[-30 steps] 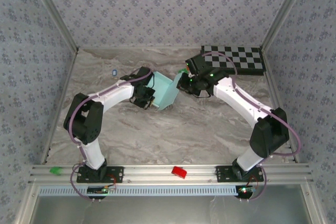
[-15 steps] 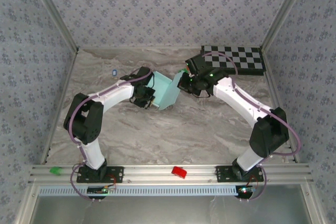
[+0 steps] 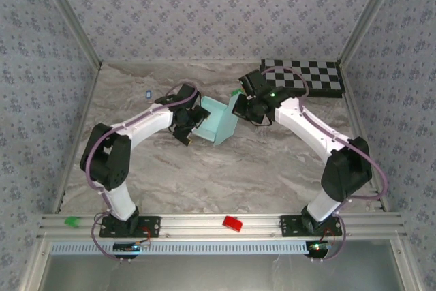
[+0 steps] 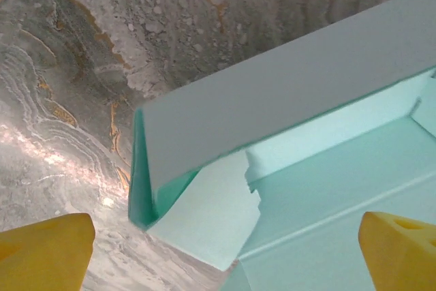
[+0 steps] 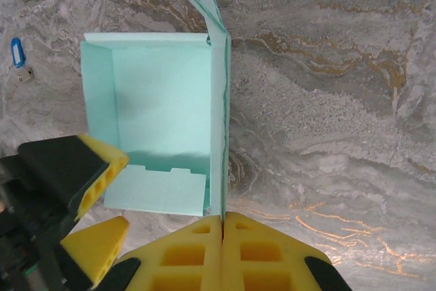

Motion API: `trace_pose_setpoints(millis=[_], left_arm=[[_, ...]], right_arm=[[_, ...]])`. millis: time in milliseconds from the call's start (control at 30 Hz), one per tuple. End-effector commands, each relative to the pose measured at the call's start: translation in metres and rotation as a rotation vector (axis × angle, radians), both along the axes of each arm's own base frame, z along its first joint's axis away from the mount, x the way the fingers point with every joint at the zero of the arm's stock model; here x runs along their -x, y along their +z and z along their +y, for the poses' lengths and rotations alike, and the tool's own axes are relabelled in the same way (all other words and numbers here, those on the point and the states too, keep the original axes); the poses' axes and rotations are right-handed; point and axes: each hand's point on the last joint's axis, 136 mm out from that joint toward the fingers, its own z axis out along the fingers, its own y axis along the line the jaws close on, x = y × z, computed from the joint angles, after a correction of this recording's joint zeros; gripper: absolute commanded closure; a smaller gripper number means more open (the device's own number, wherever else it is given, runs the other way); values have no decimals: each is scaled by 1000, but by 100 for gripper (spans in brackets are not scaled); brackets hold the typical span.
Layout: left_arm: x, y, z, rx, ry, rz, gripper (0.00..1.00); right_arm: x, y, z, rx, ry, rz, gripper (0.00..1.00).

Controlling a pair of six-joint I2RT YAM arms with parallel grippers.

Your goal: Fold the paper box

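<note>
The paper box (image 3: pixel 221 122) is pale aqua, partly folded, and sits mid-table between the two arms. In the right wrist view the paper box (image 5: pixel 160 97) stands open-topped, with a notched flap lying flat at its near side. My right gripper (image 5: pixel 223 221) is shut on the box's right wall, pinching its near edge; it also shows from above (image 3: pixel 240 105). My left gripper (image 4: pixel 225 253) is open wide at the box's left side (image 3: pixel 198 120), its yellow fingertips (image 4: pixel 44 250) well apart. A box panel and flap (image 4: pixel 211 212) lie between them, touching neither.
A black-and-white checkerboard (image 3: pixel 306 78) lies at the back right, just behind the right arm. A small blue-and-white tag (image 3: pixel 148 93) rests on the marble table (image 3: pixel 204 175) at the back left. A red piece (image 3: pixel 233 223) and a green piece (image 3: pixel 71 221) sit on the front rail.
My left gripper has gone from shut to wide open, letting go of the box. The box has shifted slightly right and turned. The right gripper stays shut on the wall.
</note>
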Motion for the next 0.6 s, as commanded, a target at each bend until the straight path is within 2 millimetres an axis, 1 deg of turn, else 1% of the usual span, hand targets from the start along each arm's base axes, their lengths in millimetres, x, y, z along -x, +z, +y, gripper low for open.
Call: trace_pose_setpoints(millis=[0, 167, 333, 367, 467, 567], left_arm=[[-3, 35, 8, -34, -50, -123, 1], [3, 44, 31, -139, -101, -187, 1], [-2, 55, 57, -281, -203, -248, 1], [2, 55, 66, -319, -229, -235, 1], [-2, 61, 77, -352, -302, -283, 1], [-10, 68, 82, -327, -368, -381, 1]], right_arm=[[-6, 3, -8, 71, 35, -1, 100], [-13, 5, -4, 120, 148, 5, 100], [-18, 18, 0, 181, 306, -37, 100], [-19, 22, -2, 206, 331, -46, 100], [-17, 32, 2, 233, 447, -58, 100], [-16, 36, 5, 265, 546, -69, 100]])
